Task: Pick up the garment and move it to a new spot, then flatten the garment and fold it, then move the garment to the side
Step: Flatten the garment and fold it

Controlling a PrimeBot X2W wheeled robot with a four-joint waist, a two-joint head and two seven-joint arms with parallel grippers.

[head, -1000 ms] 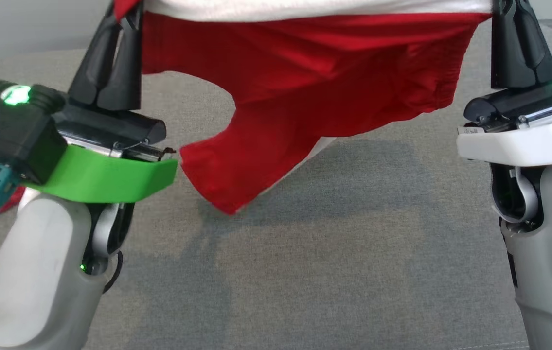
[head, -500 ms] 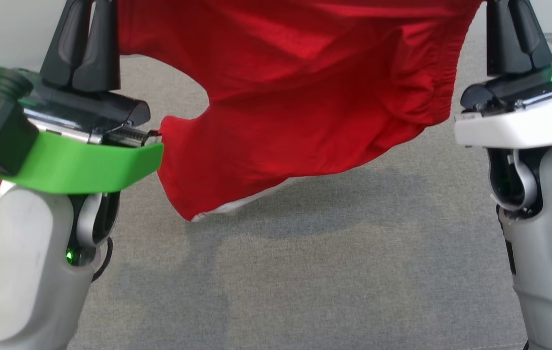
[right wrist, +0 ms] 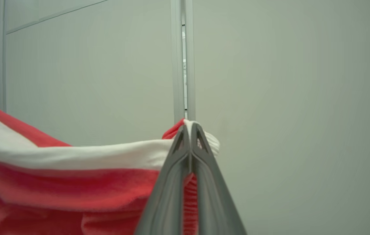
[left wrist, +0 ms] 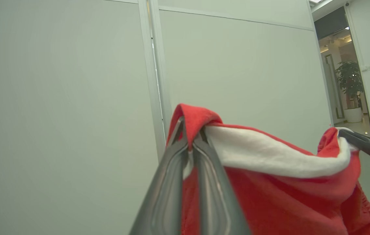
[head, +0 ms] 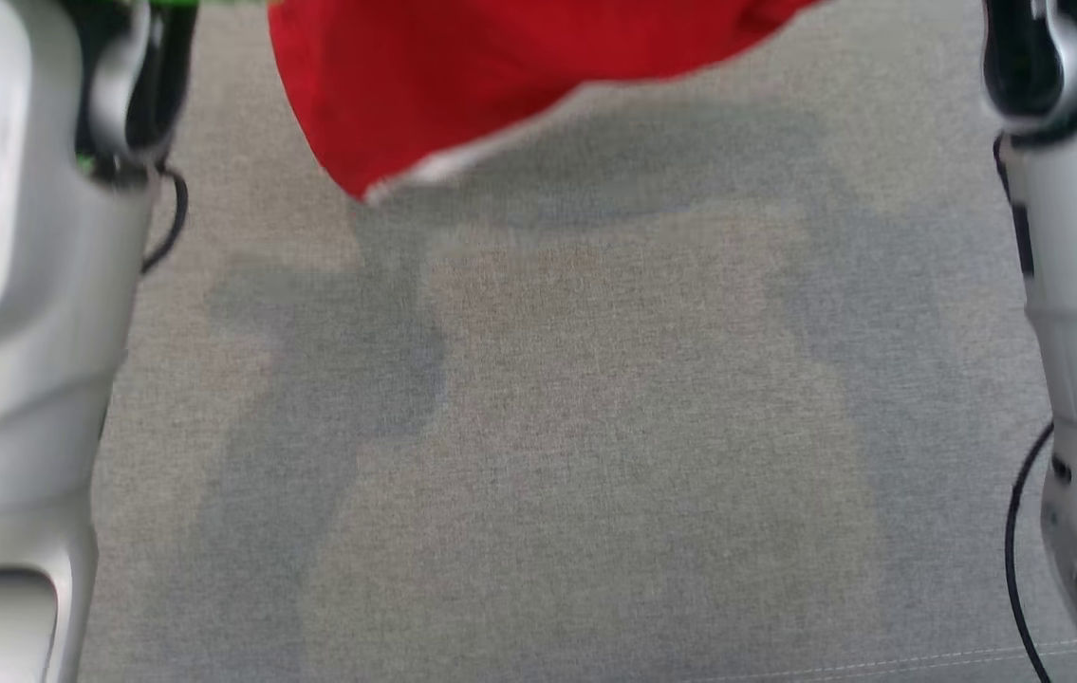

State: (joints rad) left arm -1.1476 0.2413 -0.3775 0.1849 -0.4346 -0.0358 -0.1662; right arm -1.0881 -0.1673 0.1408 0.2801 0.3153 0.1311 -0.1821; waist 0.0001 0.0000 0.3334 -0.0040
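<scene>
Hanging above the grey surface (head: 595, 427) in head view, the garment (head: 462, 85) dangles one red corner clear of it. Left wrist view: left gripper (left wrist: 189, 138) clamped on one white band (left wrist: 269, 156) end; right wrist view: right gripper (right wrist: 190, 126) clamped on the other. Lower both level, band taut, so it lands flat.

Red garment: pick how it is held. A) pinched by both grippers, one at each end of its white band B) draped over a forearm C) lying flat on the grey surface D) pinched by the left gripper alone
A: the left gripper and the right gripper are each shut on one end of the garment at its white band, and it hangs above the grey surface.
</scene>
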